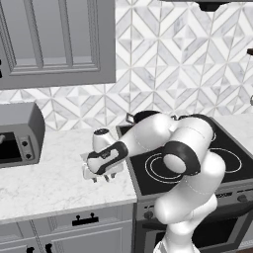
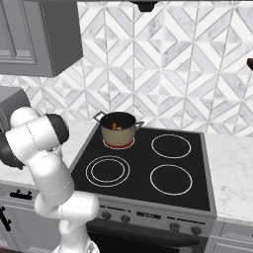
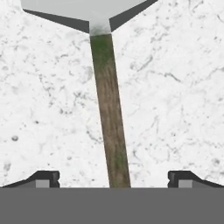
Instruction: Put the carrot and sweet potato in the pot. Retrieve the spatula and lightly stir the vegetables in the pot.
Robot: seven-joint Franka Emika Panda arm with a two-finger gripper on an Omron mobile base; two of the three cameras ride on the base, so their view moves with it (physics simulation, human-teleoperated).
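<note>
My claw (image 3: 113, 179) is wide open, and the spatula (image 3: 109, 109) handle lies right between my fingertips on the white speckled counter (image 3: 175, 87) beside the stove (image 2: 148, 168).

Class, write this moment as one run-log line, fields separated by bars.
stage: reaching for spatula | gripper: jaws open, straddling handle | spatula: flat on counter | pot: on rear-left burner, orange piece inside

I'm seeing a spatula with a flat matt light-grey blade (image 3: 87, 9) on a rough, wood-grained brown-green handle (image 3: 111, 118), lying on the speckled white marble-looking countertop (image 3: 175, 87); the black stovetop (image 2: 148, 168) is looking smooth.
</note>
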